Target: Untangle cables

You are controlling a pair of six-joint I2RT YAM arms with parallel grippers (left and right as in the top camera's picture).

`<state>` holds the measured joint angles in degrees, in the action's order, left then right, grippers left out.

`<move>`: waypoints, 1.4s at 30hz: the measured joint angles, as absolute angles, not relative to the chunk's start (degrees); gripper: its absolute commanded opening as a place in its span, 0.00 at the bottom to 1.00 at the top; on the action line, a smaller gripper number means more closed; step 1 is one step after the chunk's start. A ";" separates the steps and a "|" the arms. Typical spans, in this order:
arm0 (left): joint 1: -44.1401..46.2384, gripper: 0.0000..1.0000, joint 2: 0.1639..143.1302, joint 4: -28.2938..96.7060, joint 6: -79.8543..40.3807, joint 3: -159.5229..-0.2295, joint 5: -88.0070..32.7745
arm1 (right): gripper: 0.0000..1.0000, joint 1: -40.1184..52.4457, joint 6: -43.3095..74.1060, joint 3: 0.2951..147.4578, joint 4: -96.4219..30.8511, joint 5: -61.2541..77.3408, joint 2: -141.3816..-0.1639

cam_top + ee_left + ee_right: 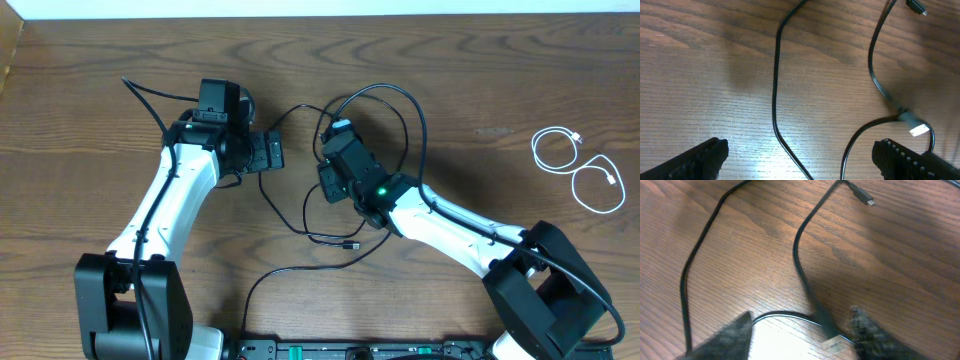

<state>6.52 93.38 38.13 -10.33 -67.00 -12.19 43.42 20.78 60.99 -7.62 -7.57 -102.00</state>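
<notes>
**Both grippers open over loose black cables**

The wooden table (100, 80) carries everything. The left arm (170, 200) and right arm (450, 225) reach in toward its middle. The left gripper (800, 155) stands wide open and holds nothing (one of the black cables (775, 90) runs along the wood between its fingers). The right gripper (800, 322) is blurred, its fingers parted far wider than the thin cord between them, so released. The black cables loop loosely around both grippers. The white cable (590, 170) lies coiled well apart, on the right side. A small plug (862, 195) rests on the wood.
</notes>
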 measured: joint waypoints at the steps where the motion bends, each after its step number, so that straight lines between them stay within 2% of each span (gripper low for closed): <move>1: 6.52 0.98 93.36 38.13 -10.33 -67.00 -12.19 | 0.65 43.42 20.78 60.99 -7.51 -7.55 -102.00; 13: 6.52 0.98 93.36 38.13 -10.33 -67.00 -12.19 | 0.72 49.10 20.75 60.99 -7.40 0.08 -106.87; 18: 6.52 0.98 93.36 38.11 -10.33 -67.00 -12.19 | 0.70 53.74 20.47 60.99 -6.79 0.64 -110.78; 19: 6.52 0.98 93.36 38.17 -10.33 -67.00 -12.19 | 0.66 54.74 20.49 61.30 -6.46 1.08 -110.98; 21: 6.52 0.98 93.36 38.11 -10.33 -67.00 -12.19 | 0.53 56.16 20.27 61.47 -6.09 0.43 -111.50; 24: 6.52 0.98 93.38 38.11 -10.33 -67.00 -12.19 | 0.23 57.82 19.79 62.11 -5.72 -0.38 -112.44; 26: 6.52 0.98 93.36 38.11 -10.33 -67.00 -12.19 | 0.14 58.43 19.25 62.33 -5.52 -1.32 -112.92; 28: 6.52 0.98 93.38 38.13 -10.33 -67.00 -12.19 | 0.11 58.70 19.18 62.41 -5.58 -2.11 -113.03; 30: 6.52 0.98 93.36 38.11 -10.33 -67.00 -12.19 | 0.01 58.70 18.90 62.41 -5.67 -2.57 -113.06; 42: 6.52 0.98 93.38 38.11 -10.33 -67.00 -12.19 | 0.01 58.70 17.69 62.39 -3.44 -3.27 -113.49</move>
